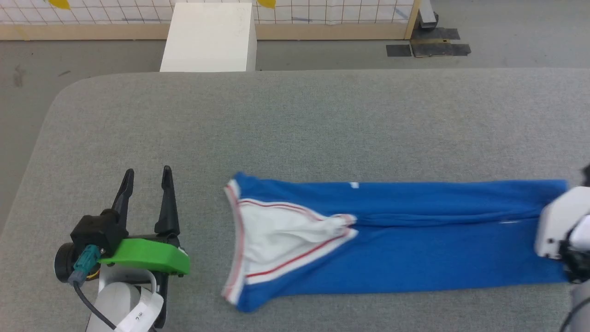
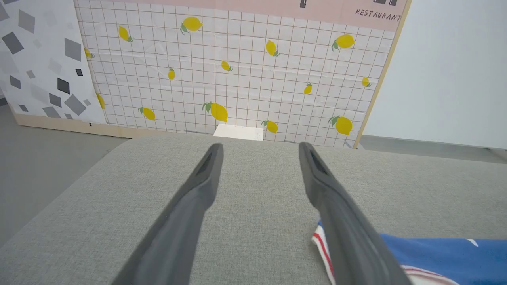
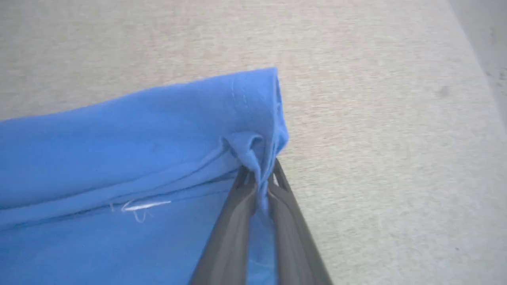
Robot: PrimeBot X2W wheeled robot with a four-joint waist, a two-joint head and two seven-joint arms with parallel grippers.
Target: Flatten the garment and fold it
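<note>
The garment [image 1: 405,240], a bright blue T-shirt, lies as a long folded band across the grey table. Its white sleeves with thin red stripes are at the left end. My left gripper [image 1: 147,177] is held open above the table left of that end, apart from the cloth. In the left wrist view the gripper [image 2: 259,152] has bare table between its fingers, and the striped edge of the garment [image 2: 435,253] lies at the lower right. My right gripper [image 3: 259,174] is shut on the garment's [image 3: 138,134] hem at the right end, with blue cloth bunched between the tips.
The grey padded table [image 1: 295,120] has a rounded far-left corner. A white box [image 1: 209,37] stands on the floor behind the table. Beyond it is a tiled lemon-print wall panel [image 2: 237,71]. Dark floor plates [image 1: 428,46] lie at the back right.
</note>
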